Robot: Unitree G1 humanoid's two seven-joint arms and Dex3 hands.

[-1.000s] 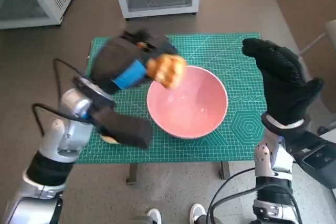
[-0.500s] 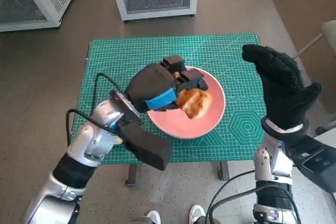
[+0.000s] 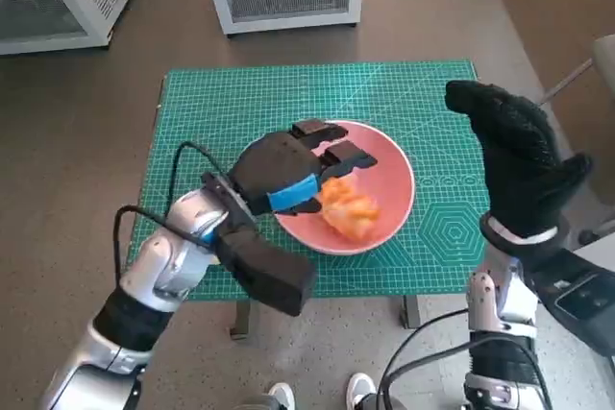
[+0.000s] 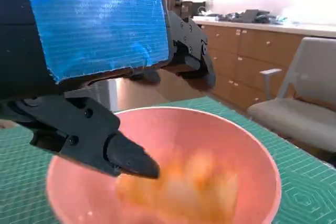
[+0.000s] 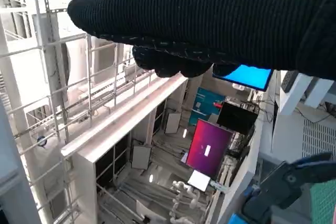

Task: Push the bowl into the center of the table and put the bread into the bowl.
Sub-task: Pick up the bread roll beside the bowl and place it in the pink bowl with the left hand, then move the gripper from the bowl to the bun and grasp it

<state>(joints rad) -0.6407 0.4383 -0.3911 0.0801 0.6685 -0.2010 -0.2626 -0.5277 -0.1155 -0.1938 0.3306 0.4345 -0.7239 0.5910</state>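
The left robot hand [image 3: 288, 165] is hovering over the bowl [image 3: 389, 213], fingers spread, holding nothing; the bread [image 3: 348, 206] is lying inside the bowl. The right robot hand [image 3: 514, 146] is hanging open beside the bowl, above the bench [image 3: 221, 103].

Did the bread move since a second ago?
Yes. The golden-brown bread went from above the round pink bowl's left rim down into it, and the left robot hand has let go.

The left hand [image 3: 288, 172] is in the middle of the head view, its fingers [image 3: 346, 153] spread apart and holding nothing. The right hand [image 3: 517, 156] stands raised at the right edge, fingers pointing to the upper left.
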